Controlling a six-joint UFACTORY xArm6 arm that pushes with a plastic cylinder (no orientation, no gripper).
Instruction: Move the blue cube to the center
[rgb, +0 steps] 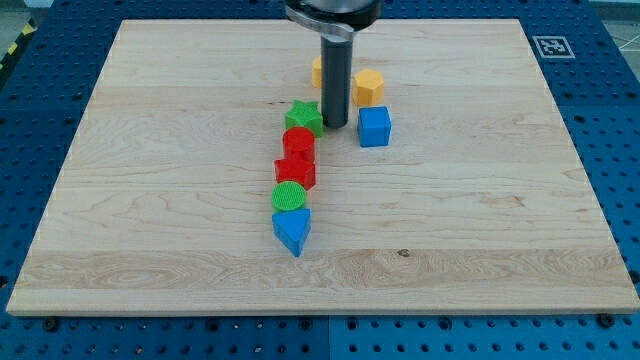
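The blue cube (374, 126) sits on the wooden board (150, 200), a little above the board's middle and toward the view's top. My tip (335, 125) rests on the board just left of the blue cube, between it and a green star block (304, 118). A small gap separates the tip from the cube.
A yellow hexagon block (368, 87) sits just above the blue cube. An orange block (317, 71) is partly hidden behind the rod. Below the green star a line runs down: red cylinder (298, 143), red block (296, 171), green cylinder (290, 195), blue triangle (292, 230).
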